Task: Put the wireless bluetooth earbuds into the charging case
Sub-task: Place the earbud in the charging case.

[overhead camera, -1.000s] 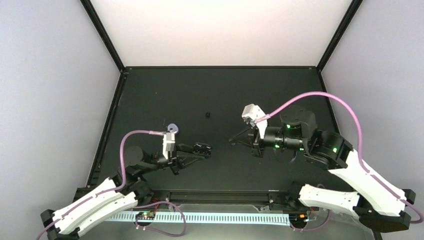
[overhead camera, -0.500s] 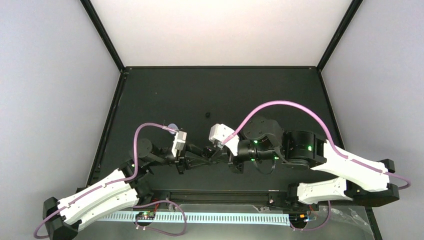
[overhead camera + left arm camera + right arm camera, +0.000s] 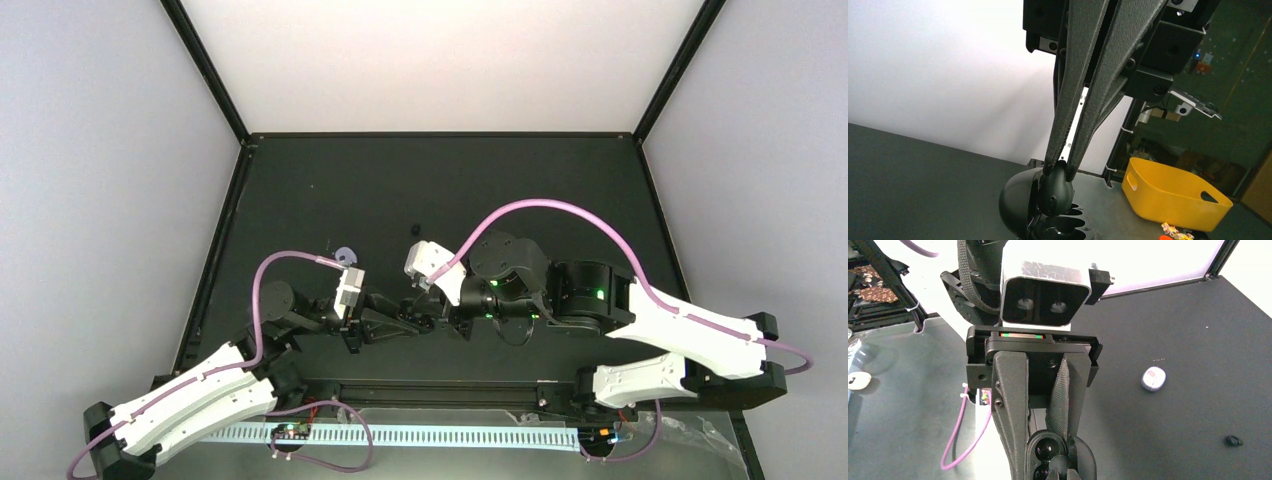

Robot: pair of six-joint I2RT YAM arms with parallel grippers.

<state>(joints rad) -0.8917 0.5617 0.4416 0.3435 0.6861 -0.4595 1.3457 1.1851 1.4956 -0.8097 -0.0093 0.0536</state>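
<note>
The left gripper (image 3: 1041, 449) is closed on 1 open black charging case (image 3: 1015, 200) at the bottom middle. The right gripper (image 3: 1059, 173) pinches 1 black earbud (image 3: 1055, 190) right over it. 1 loose black earbud (image 3: 1232, 441) and 1 purple-and-white pebble (image 3: 1153, 378) lie on the tabletop (image 3: 520, 180).

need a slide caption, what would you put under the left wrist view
Right claw holds a black earbud at the open charging case, yellow bin behind.

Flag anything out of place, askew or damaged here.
Nothing looks damaged or spilled. One loose black earbud lies alone on the table, well away from the open case that the left pincer holds while the right pincer pinches a second earbud at its opening.
</note>
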